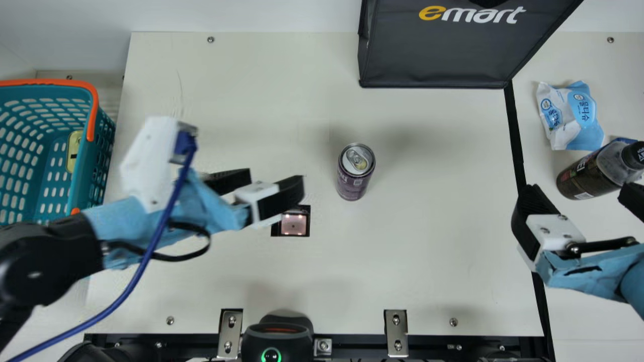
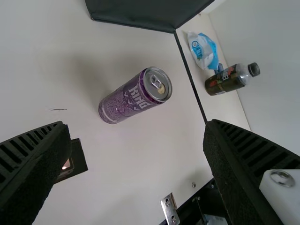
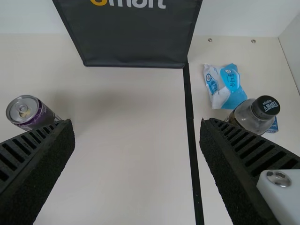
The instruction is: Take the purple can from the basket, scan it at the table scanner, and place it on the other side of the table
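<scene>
The left claw (image 1: pixel 275 179), its black ribbed fingers spread, hangs over the worktop (image 1: pixel 427 251) between the perforated plastic basket (image 1: pixel 95 168) at the left edge and the can (image 1: pixel 354 178). That purple metal cylinder stands upright around mid-worktop, farther from the near edge than the square, glassy scanner (image 1: pixel 293 224). Toward the right edge, the right claw (image 1: pixel 576 190) is also spread.

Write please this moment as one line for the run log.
purple can: upright on table, outside basket | left gripper: open, empty | right gripper: open, empty
</scene>
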`<action>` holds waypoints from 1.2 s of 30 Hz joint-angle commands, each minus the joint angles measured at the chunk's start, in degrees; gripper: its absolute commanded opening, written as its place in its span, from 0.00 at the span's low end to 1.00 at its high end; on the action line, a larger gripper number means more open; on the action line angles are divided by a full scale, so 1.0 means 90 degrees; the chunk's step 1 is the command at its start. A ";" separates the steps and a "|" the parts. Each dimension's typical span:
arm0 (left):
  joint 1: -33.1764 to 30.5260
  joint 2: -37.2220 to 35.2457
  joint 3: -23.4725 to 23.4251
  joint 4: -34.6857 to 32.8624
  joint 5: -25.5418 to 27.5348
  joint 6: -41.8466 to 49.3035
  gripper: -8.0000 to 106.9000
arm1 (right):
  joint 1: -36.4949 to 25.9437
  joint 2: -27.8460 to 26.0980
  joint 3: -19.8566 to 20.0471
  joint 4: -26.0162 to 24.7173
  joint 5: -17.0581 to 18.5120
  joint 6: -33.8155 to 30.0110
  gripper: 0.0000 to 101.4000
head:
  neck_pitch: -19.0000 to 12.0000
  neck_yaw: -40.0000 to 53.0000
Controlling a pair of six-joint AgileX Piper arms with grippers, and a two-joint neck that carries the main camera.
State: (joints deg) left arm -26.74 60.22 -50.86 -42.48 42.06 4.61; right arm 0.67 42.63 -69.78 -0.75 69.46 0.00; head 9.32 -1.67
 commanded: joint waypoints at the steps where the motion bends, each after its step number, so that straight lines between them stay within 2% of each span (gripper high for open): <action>1: 0.1198 -0.0208 0.0067 -0.0629 0.0732 0.1787 0.85 | 0.0000 0.0000 0.0000 0.0000 0.0000 0.0000 0.94 | -0.0155 0.0010; 5: 0.2311 -0.0408 0.0125 -0.0608 0.1344 0.2663 0.85 | 0.0000 0.0000 0.0000 0.0000 0.0000 0.0000 0.94 | -0.0155 0.0010; 9: 0.3137 -0.0620 0.0071 -0.0261 0.1522 0.3338 0.85 | 0.0000 0.0000 0.0000 0.0000 0.0000 0.0000 0.94 | -0.0155 0.0010; 13: 0.3572 -0.0957 0.0012 0.0172 0.1318 0.3722 0.85 | 0.0000 0.0000 0.0000 0.0000 0.0000 0.0000 0.94 | -0.0155 0.0010; 18: 0.3777 -0.1437 -0.0019 0.0760 0.0791 0.3809 0.85 | 0.0000 0.0000 0.0000 0.0000 0.0000 0.0000 0.94 | -0.0155 0.0010; 28: 0.3907 -0.2135 -0.0116 0.2376 -0.0102 0.2611 0.85 | 0.0000 0.0000 0.0000 0.0000 0.0000 0.0000 0.94 | -0.0155 0.0010; 32: 0.4036 -0.2212 -0.0209 0.3040 -0.0086 0.1954 0.85 | 0.0000 0.0000 0.0000 0.0000 0.0000 0.0000 0.94 | -0.0155 0.0010; 36: 0.4040 -0.2132 -0.0470 0.3548 0.0412 0.1102 0.85 | 0.0000 0.0000 0.0000 0.0000 0.0001 0.0000 0.94 | -0.0155 0.0010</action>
State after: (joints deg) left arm 9.80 40.79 -54.36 -13.15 43.61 19.49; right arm 0.67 42.63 -69.78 -0.75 69.47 0.00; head 9.40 -1.67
